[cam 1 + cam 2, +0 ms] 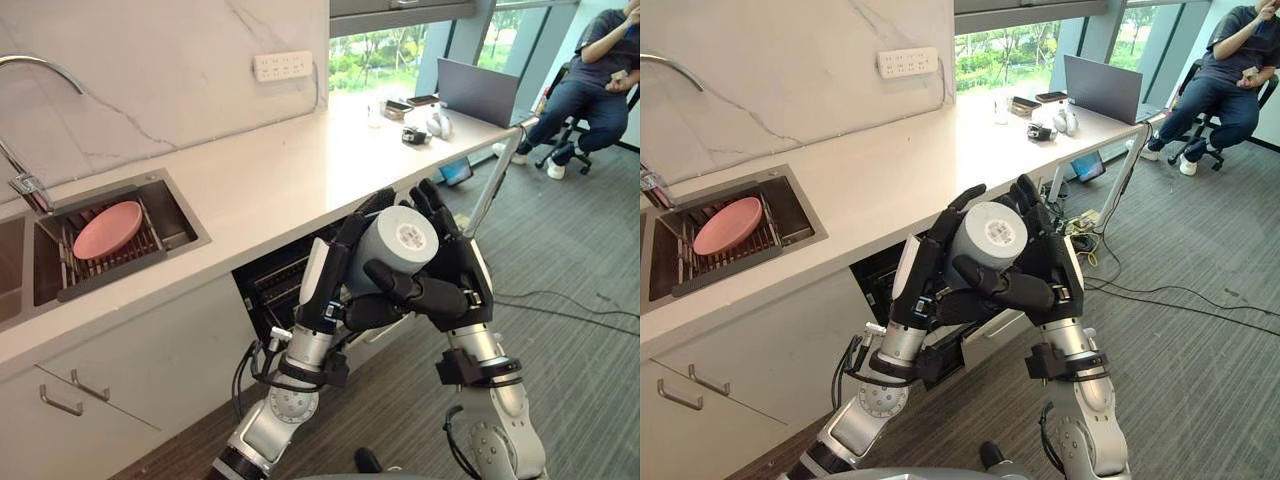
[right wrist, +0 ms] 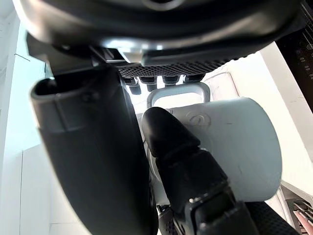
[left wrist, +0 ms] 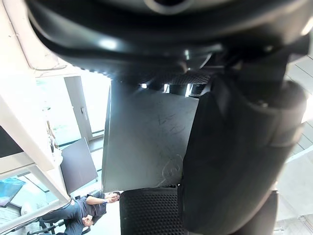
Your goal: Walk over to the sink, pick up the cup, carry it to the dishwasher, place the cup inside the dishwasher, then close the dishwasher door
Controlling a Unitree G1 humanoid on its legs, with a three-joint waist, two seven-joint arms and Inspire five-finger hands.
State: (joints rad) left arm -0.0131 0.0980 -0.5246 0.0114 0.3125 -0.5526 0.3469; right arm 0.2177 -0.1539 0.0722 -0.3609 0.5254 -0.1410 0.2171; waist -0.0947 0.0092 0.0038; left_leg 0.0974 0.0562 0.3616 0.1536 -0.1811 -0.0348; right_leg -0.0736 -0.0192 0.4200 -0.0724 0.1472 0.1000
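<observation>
One grey cylindrical cup (image 1: 400,240) (looped handle), left hand (image 1: 330,275) and right hand (image 1: 455,290) fingers curling around it, one round pink plate (image 1: 107,229) lying in sink (image 1: 185,215)

Both head eyes look down at counter (image 1: 250,180); wrist cameras hug cup (image 2: 230,147)

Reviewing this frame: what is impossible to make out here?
- Inside of the grey cylindrical cup: eye views show its base; its mouth faces away.
- Racks in the dark dishwasher opening: mostly hidden behind the left hand and right hand clasping the cup.
- The steel sink and curved tap: cut off by the left edge.
</observation>
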